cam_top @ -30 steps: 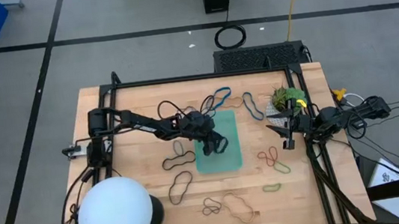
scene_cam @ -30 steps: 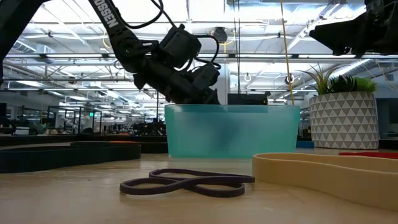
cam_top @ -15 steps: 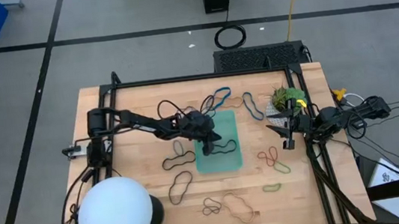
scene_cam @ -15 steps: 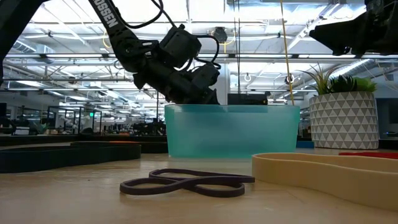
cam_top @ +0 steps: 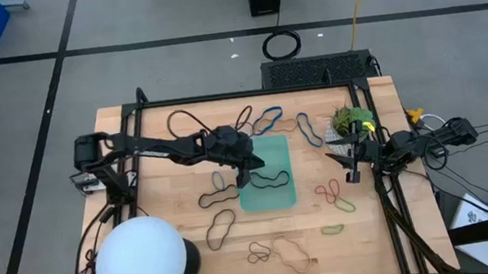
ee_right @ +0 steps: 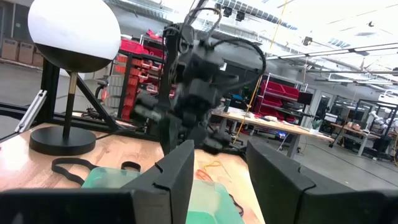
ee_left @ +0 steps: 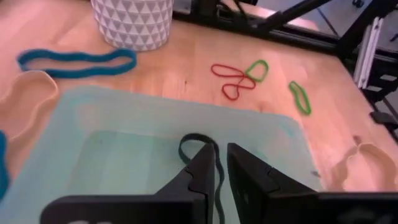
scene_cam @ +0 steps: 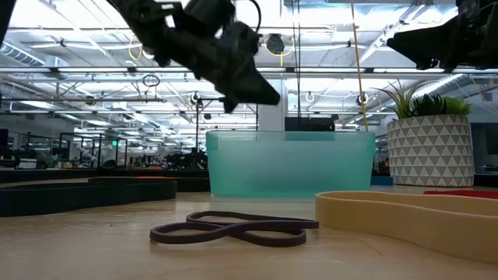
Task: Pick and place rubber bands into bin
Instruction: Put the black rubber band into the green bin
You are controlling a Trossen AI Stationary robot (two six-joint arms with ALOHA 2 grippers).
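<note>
One black rubber band (cam_top: pixel 270 177) lies inside the teal bin (cam_top: pixel 285 193), just beyond the tips of the left gripper (cam_top: pixel 249 165), whose fingers (ee_left: pixel 239 171) are drawn nearly together with only a thin gap and nothing between them. In the left wrist view that black loop (ee_left: pixel 200 147) runs from the bin floor down behind the fingertips. The left gripper hangs over the bin's left rim, raised above it in the low view (scene_cam: pixel 253 84).

Around the bin on the tabletop (cam_top: pixel 160 128) I count roughly a dozen more rubber bands, though thin ones may escape the overhead view: a blue band (cam_top: pixel 268 117) and a tan band (cam_top: pixel 306 130) beyond the fingers on the bin's far side, two black bands (cam_top: pixel 218 188) just beside the fingers on the left, a red band (cam_top: pixel 327 190) and two green bands (cam_top: pixel 344 205) past the bin's right rim.

The right gripper (cam_top: pixel 354 163) waits well apart at the right edge, its fingers (ee_right: pixel 273 180) spread and empty, next to one potted plant (cam_top: pixel 349 120). One white globe lamp (cam_top: pixel 141 262) stands at the near left corner.
</note>
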